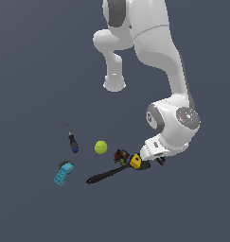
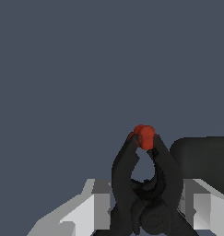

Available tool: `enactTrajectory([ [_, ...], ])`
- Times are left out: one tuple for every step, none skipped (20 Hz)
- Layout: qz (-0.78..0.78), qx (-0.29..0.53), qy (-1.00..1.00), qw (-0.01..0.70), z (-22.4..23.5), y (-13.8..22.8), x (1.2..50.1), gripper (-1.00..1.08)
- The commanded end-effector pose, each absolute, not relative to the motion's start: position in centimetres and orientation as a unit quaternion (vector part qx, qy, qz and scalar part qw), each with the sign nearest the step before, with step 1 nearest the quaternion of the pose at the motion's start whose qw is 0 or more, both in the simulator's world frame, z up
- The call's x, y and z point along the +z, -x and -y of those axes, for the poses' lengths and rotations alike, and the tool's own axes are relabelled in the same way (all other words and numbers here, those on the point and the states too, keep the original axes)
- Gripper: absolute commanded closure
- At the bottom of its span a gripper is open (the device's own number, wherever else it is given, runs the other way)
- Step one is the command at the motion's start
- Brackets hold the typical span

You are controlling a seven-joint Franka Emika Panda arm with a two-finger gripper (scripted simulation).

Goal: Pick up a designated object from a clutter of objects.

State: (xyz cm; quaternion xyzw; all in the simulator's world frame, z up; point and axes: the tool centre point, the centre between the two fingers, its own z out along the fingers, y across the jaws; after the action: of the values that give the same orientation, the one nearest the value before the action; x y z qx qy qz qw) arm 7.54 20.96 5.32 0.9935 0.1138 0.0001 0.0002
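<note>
The black spring clamp with red-orange tips sits between my fingers in the wrist view, tips pointing away from the camera. My gripper has its pale fingers pressed against both sides of the clamp. In the exterior view the gripper is low at the floor, and only a red tip of the clamp shows beside the hand. The other clutter lies to the exterior view's left of the gripper.
The black spatula with its yellow piece lies right beside the hand, and its dark end shows in the wrist view. Farther left are the dark multicoloured lump, a yellow-green ball, a blue-handled screwdriver and a cyan block.
</note>
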Motion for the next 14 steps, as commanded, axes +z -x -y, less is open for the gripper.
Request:
enactTrajectory([
  [-0.114, 0.001, -0.994, 0.0, -20.4, -7.1, 6.9, 1.08],
  [-0.114, 0.001, -0.994, 0.0, -20.1, -6.9, 7.7, 1.08],
  [-0.114, 0.001, -0.994, 0.0, -19.8, -6.7, 8.5, 1.08],
  [-0.114, 0.001, -0.994, 0.0, -19.5, -6.5, 9.3, 1.08],
  [-0.114, 0.001, -0.994, 0.001, -19.1, -6.3, 10.2, 1.08],
  [-0.114, 0.001, -0.994, 0.001, -18.8, -6.0, 11.1, 1.08],
  [-0.114, 0.001, -0.994, 0.001, -18.5, -5.8, 12.0, 1.08],
  [-0.114, 0.001, -0.994, 0.001, -18.1, -5.5, 13.0, 1.08],
  [-0.114, 0.001, -0.994, 0.001, -17.8, -5.3, 13.9, 1.08],
  [-0.114, 0.001, -0.994, 0.001, -17.4, -5.0, 14.9, 1.08],
  [-0.114, 0.001, -0.994, 0.001, -17.1, -4.8, 15.8, 1.08],
  [-0.114, 0.001, -0.994, 0.001, -16.7, -4.5, 16.8, 1.08],
  [-0.114, 0.001, -0.994, 0.001, -16.3, -4.3, 17.8, 1.08],
  [-0.114, 0.0, -0.993, 0.001, -16.0, -4.0, 18.8, 1.08],
])
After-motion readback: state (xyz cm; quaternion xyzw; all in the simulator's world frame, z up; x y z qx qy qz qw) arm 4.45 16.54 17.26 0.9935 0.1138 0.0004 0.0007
